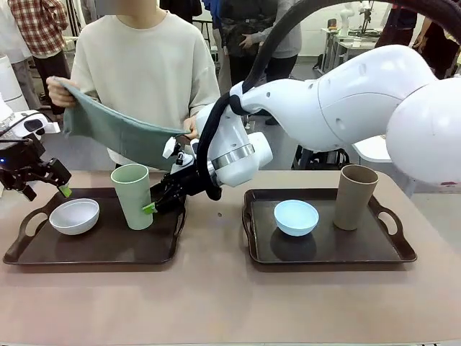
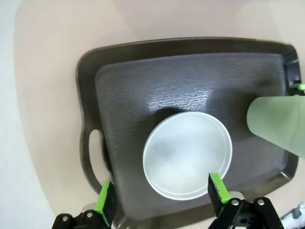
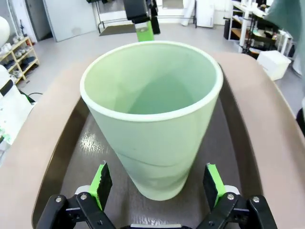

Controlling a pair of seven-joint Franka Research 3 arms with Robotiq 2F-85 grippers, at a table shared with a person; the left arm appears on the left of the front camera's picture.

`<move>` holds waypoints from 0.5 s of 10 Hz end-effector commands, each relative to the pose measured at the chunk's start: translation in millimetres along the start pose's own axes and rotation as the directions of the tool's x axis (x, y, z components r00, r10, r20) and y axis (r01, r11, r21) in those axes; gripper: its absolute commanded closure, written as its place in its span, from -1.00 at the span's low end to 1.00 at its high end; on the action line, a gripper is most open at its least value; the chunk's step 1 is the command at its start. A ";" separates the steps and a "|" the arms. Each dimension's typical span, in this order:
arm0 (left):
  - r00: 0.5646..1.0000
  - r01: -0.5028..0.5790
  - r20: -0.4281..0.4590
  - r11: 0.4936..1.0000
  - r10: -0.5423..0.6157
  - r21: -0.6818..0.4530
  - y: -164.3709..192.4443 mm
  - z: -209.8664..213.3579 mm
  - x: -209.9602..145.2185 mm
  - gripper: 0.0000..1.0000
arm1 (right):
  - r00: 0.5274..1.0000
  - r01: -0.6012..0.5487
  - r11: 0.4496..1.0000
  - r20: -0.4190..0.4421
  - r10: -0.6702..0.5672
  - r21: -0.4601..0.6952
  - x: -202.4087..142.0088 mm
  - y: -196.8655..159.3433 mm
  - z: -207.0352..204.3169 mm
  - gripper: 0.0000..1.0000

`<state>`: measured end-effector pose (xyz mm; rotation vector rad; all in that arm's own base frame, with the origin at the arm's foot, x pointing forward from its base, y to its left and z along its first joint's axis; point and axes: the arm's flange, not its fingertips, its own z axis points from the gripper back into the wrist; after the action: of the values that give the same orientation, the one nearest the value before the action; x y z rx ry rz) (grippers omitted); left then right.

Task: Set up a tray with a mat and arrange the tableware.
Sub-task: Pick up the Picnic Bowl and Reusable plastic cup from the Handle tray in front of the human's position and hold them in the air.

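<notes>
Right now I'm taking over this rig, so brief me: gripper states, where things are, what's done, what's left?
The left gripper is open above the white bowl on the left tray. The right gripper is open astride the pale green cup there, not clamped. The light blue bowl and tan cup stand on the right tray. A person holds the mat up beyond the left tray. Mat not laid; arranging remains.

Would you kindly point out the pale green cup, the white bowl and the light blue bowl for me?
pale green cup (image 1: 132, 194), front view, middle of its outer wall.
white bowl (image 2: 187, 155), left wrist view, middle of its inside.
light blue bowl (image 1: 296, 215), front view, middle of its hollow.
</notes>
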<state>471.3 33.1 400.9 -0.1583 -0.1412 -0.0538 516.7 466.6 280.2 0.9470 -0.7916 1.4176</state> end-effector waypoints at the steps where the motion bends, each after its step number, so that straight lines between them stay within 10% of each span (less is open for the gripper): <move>1: 1.000 -0.001 0.005 1.000 0.001 -0.025 5.1 -1.1 7.8 -1.00 | 1.000 -0.002 1.000 0.028 0.002 0.007 -2.1 -3.3 -7.9 -1.00; 5: 1.000 0.012 -0.021 0.999 -0.013 -0.053 2.4 -26.4 17.2 -1.00 | 0.998 -0.052 0.998 0.045 0.054 -0.042 -0.9 -14.3 -26.3 -1.00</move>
<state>482.8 31.4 382.7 -0.1763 -0.1102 -0.0530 524.0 483.0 276.7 0.9568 -0.8236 1.4314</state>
